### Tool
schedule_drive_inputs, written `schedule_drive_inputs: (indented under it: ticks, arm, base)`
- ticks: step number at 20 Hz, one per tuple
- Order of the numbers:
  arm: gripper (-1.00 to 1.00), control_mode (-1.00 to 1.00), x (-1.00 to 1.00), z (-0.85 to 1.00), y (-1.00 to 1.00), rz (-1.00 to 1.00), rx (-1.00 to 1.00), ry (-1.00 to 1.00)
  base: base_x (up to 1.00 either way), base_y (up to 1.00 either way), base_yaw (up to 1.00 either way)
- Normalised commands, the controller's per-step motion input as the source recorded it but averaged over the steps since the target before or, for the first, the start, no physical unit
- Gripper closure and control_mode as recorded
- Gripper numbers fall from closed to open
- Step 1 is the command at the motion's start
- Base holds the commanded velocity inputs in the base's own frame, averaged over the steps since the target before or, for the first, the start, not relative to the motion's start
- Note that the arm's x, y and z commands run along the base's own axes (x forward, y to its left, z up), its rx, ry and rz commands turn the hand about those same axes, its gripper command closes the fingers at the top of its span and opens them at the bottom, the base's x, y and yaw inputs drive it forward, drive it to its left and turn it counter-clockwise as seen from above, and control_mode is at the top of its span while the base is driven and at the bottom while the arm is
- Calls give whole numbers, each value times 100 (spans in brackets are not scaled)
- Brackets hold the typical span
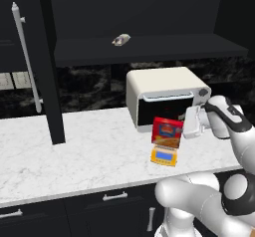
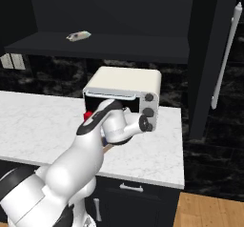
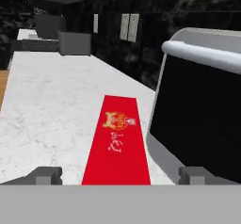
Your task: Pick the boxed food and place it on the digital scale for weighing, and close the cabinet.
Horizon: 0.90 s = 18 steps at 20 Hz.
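My claw (image 3: 120,176) is open beside the boxed food (image 1: 167,132) at the digital scale (image 1: 164,156); thin light cardboard, hold gently by its faces.

White toaster oven (image 1: 167,97) sits at the counter's back edge, toward its right end, dark glass door facing forward. White marble counter (image 1: 74,146) over black drawers (image 1: 114,197) with short silver handles. Small grey-white packet (image 1: 121,40) lies on the dark shelf (image 1: 149,49) above. Wall sockets (image 2: 13,61) on the backsplash.

white toaster oven (image 2: 125,88) on marble counter (image 2: 43,121), small packet (image 2: 78,36) on open cabinet (image 2: 124,47) shelf
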Motion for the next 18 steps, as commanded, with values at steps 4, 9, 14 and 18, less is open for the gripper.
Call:
schedule_drive_inputs:
  ticks: [4,9,14,18]
  arm:
    - [-100,-100,-7,36,0,0,0,-10]
    - [-100,-100,-27,41,0,0,1,-14]
    - [-100,-100,-37,53,4,0,2,-22]
    - [-100,-100,-48,66,4,0,2,-30]
  base:
    - [0,0,0]
    - [0,0,0]
    - [0,0,0]
    - [0,0,0]
